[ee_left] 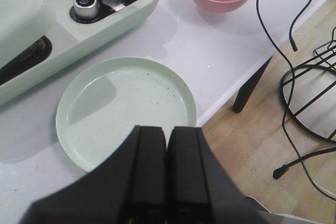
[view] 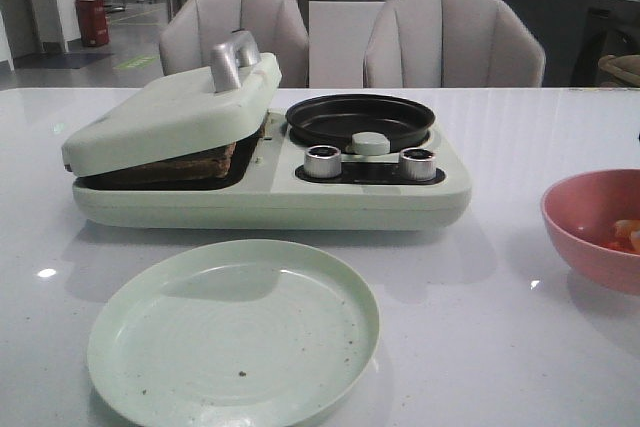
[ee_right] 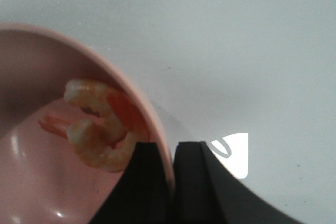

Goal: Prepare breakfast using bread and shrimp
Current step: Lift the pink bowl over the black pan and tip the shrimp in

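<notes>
The bread point(view: 188, 163) shows only as a brown edge under the half-lowered lid point(view: 170, 112) of the pale green breakfast maker point(view: 270, 202). Shrimp point(ee_right: 100, 129) lie curled in a pink bowl point(ee_right: 137, 97) at the table's right point(view: 590, 182). My right gripper point(ee_right: 171, 148) is shut on the bowl's rim, one finger inside and one outside. My left gripper point(ee_left: 167, 132) is shut with nothing held, above the near edge of an empty pale green plate point(ee_left: 126, 108). Neither gripper shows in the front view.
The maker's black frying pan point(view: 360, 119) sits empty behind two silver knobs point(view: 322, 161). The plate point(view: 235, 337) lies in front of the maker. The table edge point(ee_left: 236, 85) runs close to the plate; black cables and wire frames point(ee_left: 310, 93) are on the floor beyond.
</notes>
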### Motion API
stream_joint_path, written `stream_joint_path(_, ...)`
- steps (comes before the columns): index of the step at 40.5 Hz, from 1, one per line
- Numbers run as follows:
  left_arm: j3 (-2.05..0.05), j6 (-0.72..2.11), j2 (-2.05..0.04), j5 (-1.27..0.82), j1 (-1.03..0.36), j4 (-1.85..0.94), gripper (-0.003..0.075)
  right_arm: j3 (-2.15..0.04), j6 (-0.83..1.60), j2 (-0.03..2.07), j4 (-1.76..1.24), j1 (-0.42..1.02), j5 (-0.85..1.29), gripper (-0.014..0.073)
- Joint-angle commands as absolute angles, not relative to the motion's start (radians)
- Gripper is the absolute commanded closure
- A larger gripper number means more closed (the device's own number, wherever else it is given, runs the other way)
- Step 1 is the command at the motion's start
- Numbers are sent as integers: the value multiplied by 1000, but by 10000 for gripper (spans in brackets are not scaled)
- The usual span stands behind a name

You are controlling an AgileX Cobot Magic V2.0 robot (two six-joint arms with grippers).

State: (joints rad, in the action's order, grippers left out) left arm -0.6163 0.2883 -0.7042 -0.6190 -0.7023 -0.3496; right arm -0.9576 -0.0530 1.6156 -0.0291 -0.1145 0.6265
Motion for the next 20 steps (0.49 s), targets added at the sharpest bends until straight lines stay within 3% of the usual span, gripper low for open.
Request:
stream_joint_path(1, -647, 277, -701, -559, -701, -367, 619, -996, -41, 1520, -13, -115, 603, 582)
stream_joint_path(20, -647, 277, -701, -568, -701, -371, 619, -1409, -126, 1422, 238, 146, 766, 573)
